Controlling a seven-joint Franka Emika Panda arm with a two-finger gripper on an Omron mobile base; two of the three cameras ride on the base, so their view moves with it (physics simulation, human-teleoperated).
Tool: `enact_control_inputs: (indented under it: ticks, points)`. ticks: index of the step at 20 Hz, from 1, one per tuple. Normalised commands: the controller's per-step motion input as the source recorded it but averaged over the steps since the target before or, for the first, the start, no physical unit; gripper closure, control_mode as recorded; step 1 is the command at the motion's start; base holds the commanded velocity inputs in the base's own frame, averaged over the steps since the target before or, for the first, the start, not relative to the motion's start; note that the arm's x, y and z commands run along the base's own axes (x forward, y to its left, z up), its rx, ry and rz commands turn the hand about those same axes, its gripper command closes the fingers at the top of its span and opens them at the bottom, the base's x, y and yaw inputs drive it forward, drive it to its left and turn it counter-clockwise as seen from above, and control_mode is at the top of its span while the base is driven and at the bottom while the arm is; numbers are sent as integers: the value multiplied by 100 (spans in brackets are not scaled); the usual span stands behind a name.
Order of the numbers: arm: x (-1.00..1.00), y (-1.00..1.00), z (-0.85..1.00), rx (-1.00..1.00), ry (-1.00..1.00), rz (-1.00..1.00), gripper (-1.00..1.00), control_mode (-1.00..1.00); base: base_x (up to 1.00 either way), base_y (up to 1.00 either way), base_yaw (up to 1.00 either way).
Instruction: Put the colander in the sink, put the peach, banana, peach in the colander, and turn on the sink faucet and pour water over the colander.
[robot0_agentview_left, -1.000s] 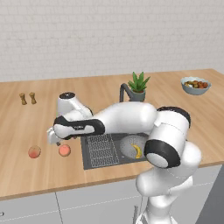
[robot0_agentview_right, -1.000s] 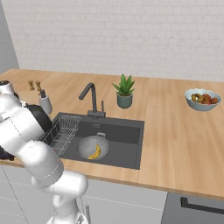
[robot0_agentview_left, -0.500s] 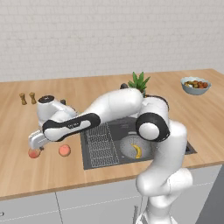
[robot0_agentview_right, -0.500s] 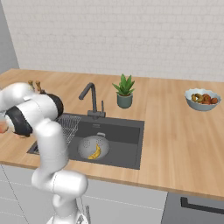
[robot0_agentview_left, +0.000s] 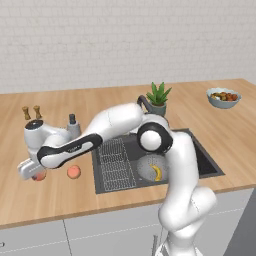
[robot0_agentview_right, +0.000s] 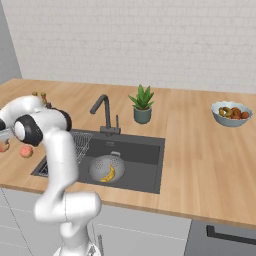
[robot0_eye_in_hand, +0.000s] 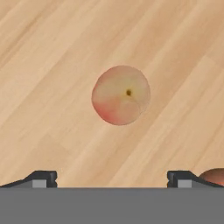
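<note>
1. The arm reaches far over the wooden counter (robot0_agentview_left: 215, 130), well away from the sink (robot0_agentview_left: 197, 150), and its gripper (robot0_eye_in_hand: 111, 177) hangs over a peach (robot0_eye_in_hand: 121, 95) with the jaws spread wide and nothing between them.
2. In the hand view that peach lies free on the wood, stem dimple up, between the 2 fingertips (robot0_eye_in_hand: 41, 178) and a little ahead of them, touching neither.
3. A 2nd peach (robot0_agentview_left: 74, 172) sits just beside it on the counter, between the 1st peach and the sink's edge.
4. The colander (robot0_agentview_right: 102, 166) rests in the sink basin, next to the wire grid rack (robot0_agentview_left: 117, 162).
5. The banana (robot0_agentview_right: 108, 174) lies inside the colander.
6. The sink faucet (robot0_agentview_right: 102, 112) stands behind the basin, with a potted plant (robot0_agentview_right: 142, 105) near it.
7. A bowl of fruit (robot0_agentview_right: 230, 113) sits well apart on the far side of the counter.
</note>
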Motion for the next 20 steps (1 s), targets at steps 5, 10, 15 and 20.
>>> enact_control_inputs:
  ticks: [5, 10, 15, 20]
  points:
    - [24, 19, -28, -2, 0, 0, -100, -100, 0, 0, 0]
    - [15, 0, -40, 0, -1, -4, -100, -100, 0, 0, 0]
    - [6, -1, -40, 0, -2, -8, -100, -100, 0, 0, 0]
    - [22, -4, -29, 0, -4, -9, -100, -100, 0, 0, 0]
